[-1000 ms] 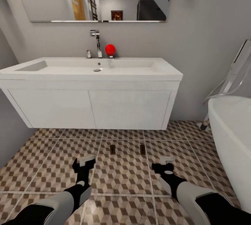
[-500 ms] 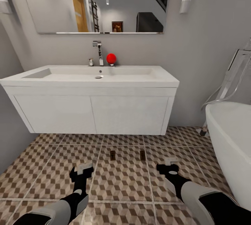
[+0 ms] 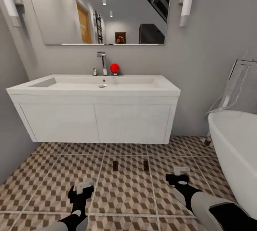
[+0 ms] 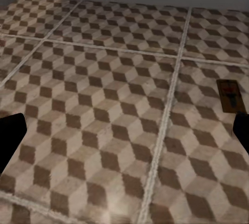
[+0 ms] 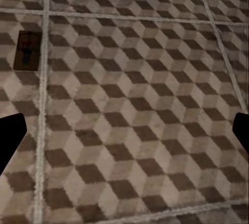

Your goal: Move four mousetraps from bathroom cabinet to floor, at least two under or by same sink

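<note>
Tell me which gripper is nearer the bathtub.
Right. The right gripper hangs over the tiled floor just beside the white bathtub, while the left gripper sits across the view, past both mousetraps, far from the tub.

Even soft light, faint shadows — wrist views blurry, edges stretched

Head faces sink — wrists look down, floor.

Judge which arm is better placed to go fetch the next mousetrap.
Neither clearly. Left pincer and right pincer are both open and empty, level above the bathroom floor; two mousetraps already lie before the sink.
</note>
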